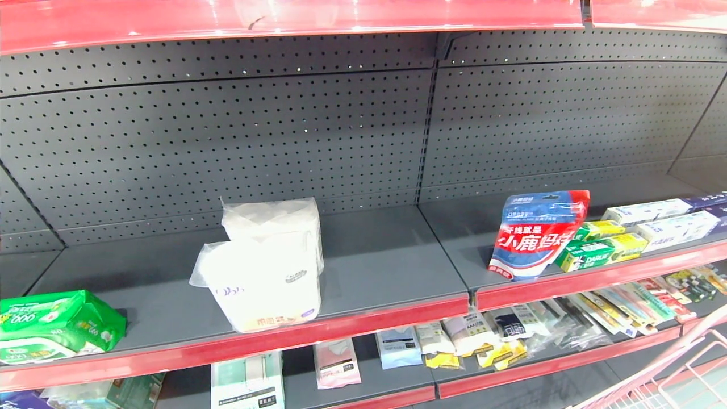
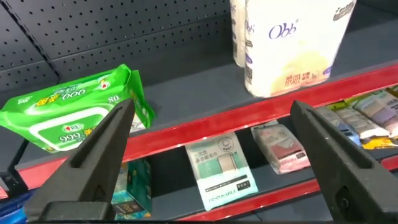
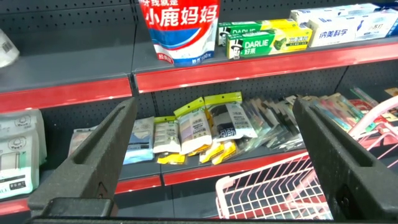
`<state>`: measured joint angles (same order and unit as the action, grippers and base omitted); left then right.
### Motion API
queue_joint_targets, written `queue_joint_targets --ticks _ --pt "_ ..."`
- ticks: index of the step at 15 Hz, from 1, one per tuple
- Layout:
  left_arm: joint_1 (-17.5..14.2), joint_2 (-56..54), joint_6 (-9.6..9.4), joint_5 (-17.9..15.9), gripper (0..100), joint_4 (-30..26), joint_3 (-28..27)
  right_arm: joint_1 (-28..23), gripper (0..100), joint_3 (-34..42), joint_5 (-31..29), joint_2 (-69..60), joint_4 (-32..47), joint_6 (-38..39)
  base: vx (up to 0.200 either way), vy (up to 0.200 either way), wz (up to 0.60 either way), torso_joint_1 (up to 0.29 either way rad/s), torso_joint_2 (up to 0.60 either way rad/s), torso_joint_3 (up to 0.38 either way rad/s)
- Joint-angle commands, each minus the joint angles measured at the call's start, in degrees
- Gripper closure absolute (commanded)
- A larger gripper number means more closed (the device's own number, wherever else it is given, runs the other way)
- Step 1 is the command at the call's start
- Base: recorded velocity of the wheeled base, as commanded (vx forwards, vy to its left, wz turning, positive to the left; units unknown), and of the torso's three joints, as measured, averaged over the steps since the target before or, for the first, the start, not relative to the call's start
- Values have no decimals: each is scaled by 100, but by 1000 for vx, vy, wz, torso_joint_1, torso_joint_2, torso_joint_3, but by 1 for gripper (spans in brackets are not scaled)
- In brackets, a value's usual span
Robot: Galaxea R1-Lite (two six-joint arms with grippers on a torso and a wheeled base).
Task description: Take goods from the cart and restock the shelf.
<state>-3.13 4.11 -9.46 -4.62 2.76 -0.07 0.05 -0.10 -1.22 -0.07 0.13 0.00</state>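
Two soft packs of tissue rolls (image 1: 267, 267) sit mid-shelf in the head view, one half hiding the other, with crinkly clear film bunched up on top. The dark metal shelf (image 1: 392, 255) has a pegboard back and a glossy red front lip. A puffy green wet-wipe pack (image 1: 57, 326) is cut off at the edge, and so is the pink wire cart (image 1: 664, 375), just a corner poking in. A shiny blue-and-red pouch (image 1: 537, 236) stands in front of some flat toothpaste boxes (image 1: 602, 247), covering their ends. In the left wrist view, the left gripper (image 2: 214, 158) is spread wide with nothing in it, and its two fingers (image 2: 93, 162) are dark wedges. The wipes sit beyond one fingertip, partly behind it, and the tissue pack is beyond the other, top cropped. Between the fingers, one tier down, are small flat packets (image 2: 221, 171), print too tiny to read. In the right wrist view, the right gripper (image 3: 214, 162) is likewise wide apart, holding nothing. The cart's grid rim sits between the fingers, close in. Past it, sachets on the lower shelf overlap so much I can't tell what each is.
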Motion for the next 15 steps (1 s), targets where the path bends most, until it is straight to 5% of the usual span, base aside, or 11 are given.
queue_joint_targets --ticks 1,5,12,14,15 --pt "-3 29 -3 -4 0 -3 -1 -5 0 1 -1 7 4 0 0 0 600 2 7 2" --pt "-3 29 -12 -4 0 -3 7 4 0 1 -1 7 4 0 0 0 600 5 7 0" --pt "-3 29 6 -4 0 6 -1 4 0 1 -1 7 4 -9 0 0 0 0 0 0" --pt "6 29 67 23 0 6 7 4 0 1 -1 7 4 -9 0 0 0 0 0 0" --pt "-3 29 252 119 0 15 7 4 0 10 -10 7 4 -9 0 0 0 0 0 0"
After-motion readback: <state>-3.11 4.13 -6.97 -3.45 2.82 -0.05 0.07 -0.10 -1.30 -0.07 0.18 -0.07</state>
